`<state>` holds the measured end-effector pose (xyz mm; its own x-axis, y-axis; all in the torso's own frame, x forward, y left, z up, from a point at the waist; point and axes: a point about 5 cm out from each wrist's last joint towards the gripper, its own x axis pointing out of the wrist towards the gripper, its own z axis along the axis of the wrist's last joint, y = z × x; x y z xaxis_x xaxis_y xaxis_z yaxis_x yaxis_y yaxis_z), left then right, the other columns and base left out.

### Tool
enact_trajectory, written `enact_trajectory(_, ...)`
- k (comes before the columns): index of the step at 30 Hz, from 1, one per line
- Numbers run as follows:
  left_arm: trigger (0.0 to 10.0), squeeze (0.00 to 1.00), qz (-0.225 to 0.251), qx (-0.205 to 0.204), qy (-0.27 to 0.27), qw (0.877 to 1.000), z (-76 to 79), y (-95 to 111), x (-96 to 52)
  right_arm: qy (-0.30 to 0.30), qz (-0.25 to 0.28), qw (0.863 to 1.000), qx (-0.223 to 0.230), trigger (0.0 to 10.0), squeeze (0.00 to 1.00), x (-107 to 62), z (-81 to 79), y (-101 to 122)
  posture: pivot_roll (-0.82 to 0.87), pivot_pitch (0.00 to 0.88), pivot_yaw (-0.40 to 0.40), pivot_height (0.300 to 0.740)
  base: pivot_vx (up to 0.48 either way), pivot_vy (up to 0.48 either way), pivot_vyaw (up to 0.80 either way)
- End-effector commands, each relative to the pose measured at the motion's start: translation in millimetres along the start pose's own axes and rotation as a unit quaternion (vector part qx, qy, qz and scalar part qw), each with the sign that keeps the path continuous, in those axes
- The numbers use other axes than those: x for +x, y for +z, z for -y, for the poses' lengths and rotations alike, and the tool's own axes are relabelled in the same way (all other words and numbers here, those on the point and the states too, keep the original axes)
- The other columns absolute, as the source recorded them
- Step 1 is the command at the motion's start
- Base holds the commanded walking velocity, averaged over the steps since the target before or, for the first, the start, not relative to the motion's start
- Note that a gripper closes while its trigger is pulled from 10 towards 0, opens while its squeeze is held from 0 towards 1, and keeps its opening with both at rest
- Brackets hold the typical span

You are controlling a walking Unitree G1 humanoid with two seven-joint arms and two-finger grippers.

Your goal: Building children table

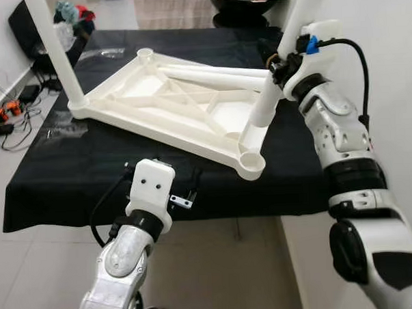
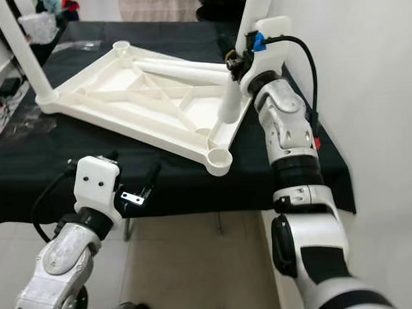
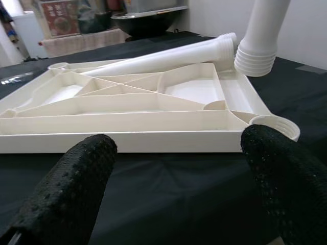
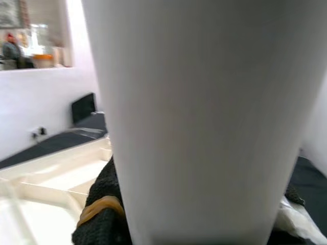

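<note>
Your landmark is the white tabletop (image 1: 169, 105), lying upside down with its ribbed underside up on a black cloth (image 1: 70, 167) that covers the work surface. One leg (image 1: 51, 45) already stands upright in the tabletop's near-left corner socket. A second leg (image 1: 209, 73) lies loose across the ribs toward the far side of the tabletop, its threaded end pointing to the right edge.

Your right gripper (image 1: 281, 57) sits above the tabletop's right edge, its fingers closed around a third leg (image 1: 275, 83). That leg is tilted, and its ribbed lower end hangs over the right-hand side of the tabletop, close to the rim but not in a socket; in the left wrist view you can see the threaded end (image 3: 255, 56) raised above the tabletop. The near-right corner socket (image 1: 251, 163) is open, with nothing in it, and it lies just nearer you than that hanging end. In the right wrist view the leg (image 4: 204, 117) is very close to the camera, with one black finger (image 4: 104, 204) pressed against it.

Your left gripper (image 3: 179, 194) is low, off the near edge of the tabletop at the front of the cloth. Its two fingers (image 3: 76, 178) are spread wide and hold nothing, pointing toward the tabletop's near side wall.
</note>
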<state>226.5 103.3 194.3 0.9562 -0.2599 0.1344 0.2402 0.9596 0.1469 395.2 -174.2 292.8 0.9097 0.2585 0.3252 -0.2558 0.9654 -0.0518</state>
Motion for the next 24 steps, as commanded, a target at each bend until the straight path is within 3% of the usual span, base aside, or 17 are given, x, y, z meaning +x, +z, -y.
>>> enact_trajectory(1,10.0,0.00,-0.004,-0.001,-0.003,1.000,1.9,0.6,-2.2,-0.007,0.012,1.000,-0.014,10.0,0.00,-0.1,9.1,7.9,0.02,0.163,-0.078,0.740,0.000,0.000,-0.80)
enact_trajectory(10,10.0,0.00,-0.010,-0.002,-0.004,1.000,1.9,0.9,-6.1,0.026,0.028,0.999,-0.002,10.0,0.00,1.0,9.0,17.3,0.02,0.178,-0.079,0.740,0.000,0.000,-0.09)
enact_trajectory(12,10.0,0.00,-0.012,0.001,-0.004,1.000,0.8,0.0,-8.0,0.021,0.045,0.998,0.031,10.0,0.00,0.2,15.2,22.1,0.02,0.175,-0.081,0.740,0.000,0.000,-0.78)
enact_trajectory(16,10.0,0.00,-0.014,0.000,-0.003,1.000,1.1,-0.4,-9.8,0.018,0.054,0.998,0.026,10.0,0.00,-1.5,20.2,25.3,0.02,0.162,-0.080,0.740,0.000,0.000,-0.39)
enact_trajectory(24,10.0,0.00,-0.014,-0.001,-0.009,1.000,3.9,-0.8,-8.8,0.046,0.053,0.998,0.004,10.0,0.00,1.5,12.2,25.5,0.02,0.143,-0.077,0.740,0.000,0.000,0.00)
